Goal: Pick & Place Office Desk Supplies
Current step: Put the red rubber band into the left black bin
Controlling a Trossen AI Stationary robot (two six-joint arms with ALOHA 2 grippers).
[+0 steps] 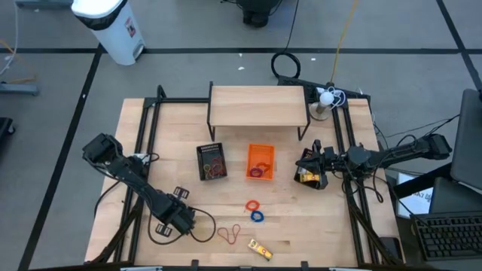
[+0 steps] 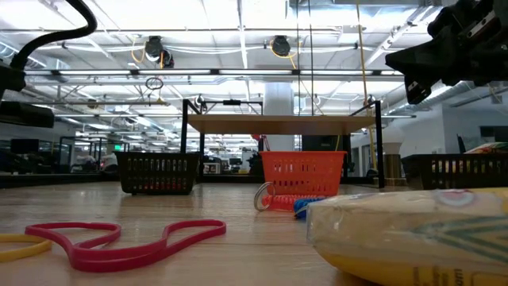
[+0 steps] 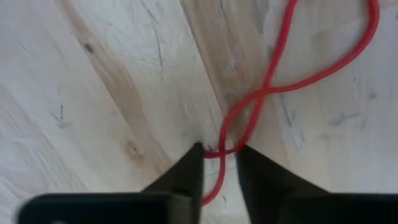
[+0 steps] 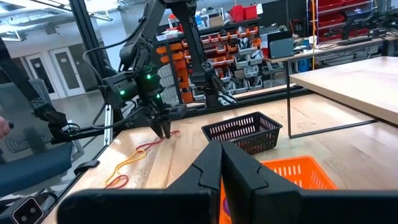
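A thin red rubber band (image 3: 292, 81) lies twisted on the wood near the table's near edge, next to a tan one (image 1: 233, 239). My left gripper (image 3: 219, 155) points down at it, narrowly open, with a fingertip on either side of the crossed strands. In the right wrist view my left gripper (image 4: 165, 132) stands at the band's end. A yellow packet (image 1: 261, 249), a red ring (image 1: 252, 205) and a blue ring (image 1: 257, 216) lie loose on the table. My right gripper (image 4: 221, 149) is shut on nothing, hovering at the table's right beside a black basket of yellow packets (image 1: 307, 178). My left gripper comes from above, pointing down, and its fingertips (image 3: 198, 152) straddle the red band's crossed strands (image 3: 227, 148) near one end. The band lies flat and slack on the table. I cannot tell whether the fingers touch it.
A black basket (image 1: 212, 161) with rubber bands and an orange basket (image 1: 260, 162) with a purple ring stand mid-table. A raised wooden shelf (image 1: 257, 105) spans the far side. A black cable loop (image 1: 202, 226) lies by the left gripper. The rings, rubber bands and yellow packet lie between the baskets and the near edge.
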